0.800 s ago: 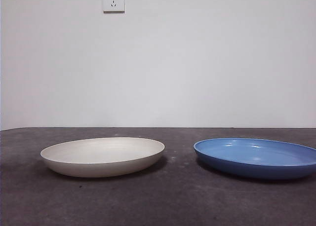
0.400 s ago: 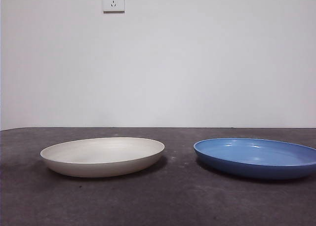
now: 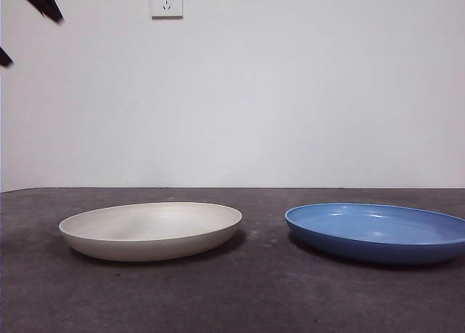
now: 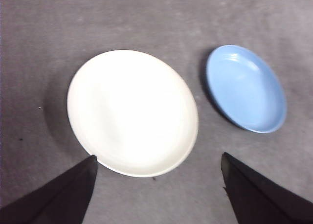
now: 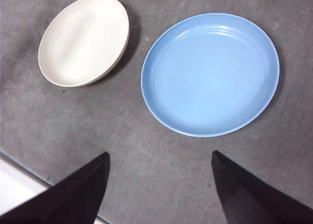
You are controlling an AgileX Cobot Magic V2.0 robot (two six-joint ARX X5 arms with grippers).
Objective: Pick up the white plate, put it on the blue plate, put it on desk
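Note:
The white plate [image 3: 151, 230] rests on the desk [image 3: 254, 297] at the left, and the blue plate [image 3: 378, 232] rests to its right, a gap between them. My left gripper [image 4: 159, 158] hangs open high above the white plate [image 4: 132, 111], touching nothing. High over the blue plate [image 5: 210, 73], my right gripper [image 5: 160, 155] is open too and holds nothing. In the front view a black arm tip [image 3: 43, 2] pokes in at the top left corner, well above the white plate.
A white wall with a socket [image 3: 167, 0] stands behind the desk. The right wrist view shows the desk's pale edge [image 5: 19, 185] close to that gripper. Bare desk lies in front of both plates.
A black arm tip has come into the front view at the top left corner. Neither plate has moved.

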